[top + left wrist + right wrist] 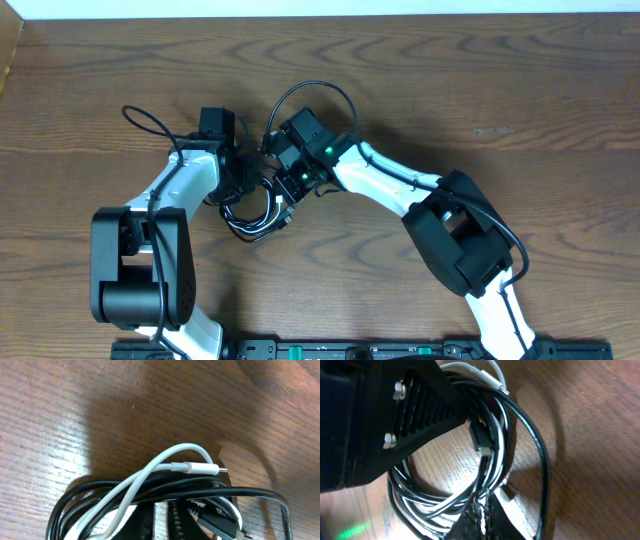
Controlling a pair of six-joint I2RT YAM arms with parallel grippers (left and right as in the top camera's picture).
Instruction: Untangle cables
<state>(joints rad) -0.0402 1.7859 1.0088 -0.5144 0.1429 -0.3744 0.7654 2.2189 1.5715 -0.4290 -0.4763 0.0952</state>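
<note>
Left claw (187,514): narrow. Its ribbed tips stand almost together with strands crossing between them, so it looks to be pinching the coil, not closed on nothing.
Right claw (482,512): drawn tight. In its own view black and white strands run straight into its tips, so I judge it grips the same coil.
Cables (255,220): one loose coil lying flat on the tabletop (480,70), midway between the two arms. Both claws sit at the coil's far rim, and the loops spread from them toward the robot's bases.
White cable (165,462): arches up over the coil just beyond the left claw. Its white plug (202,468) is free and lies on the coil, pointing along the strands.
Black cables (250,494): several turns wound round the coil. One wider loop bulges outside the rest on the right claw's side.
Black plug (481,437): lies inside the coil, close to both claws, with its long axis running along the strands.
Approach: the left claw meets the coil from the left and the right claw from the right, tips almost touching across the rim.
Nearer arm: neither for the coil itself. The free white plug lies nearer the left claw.
Judgement: the move ahead turns on the two grips being so close together. The coil's turns lie crosswise between the claws, so drawing them apart sideways should open the loops.
Risk: if both claws hold the same strands, pulling may tighten the coil.
</note>
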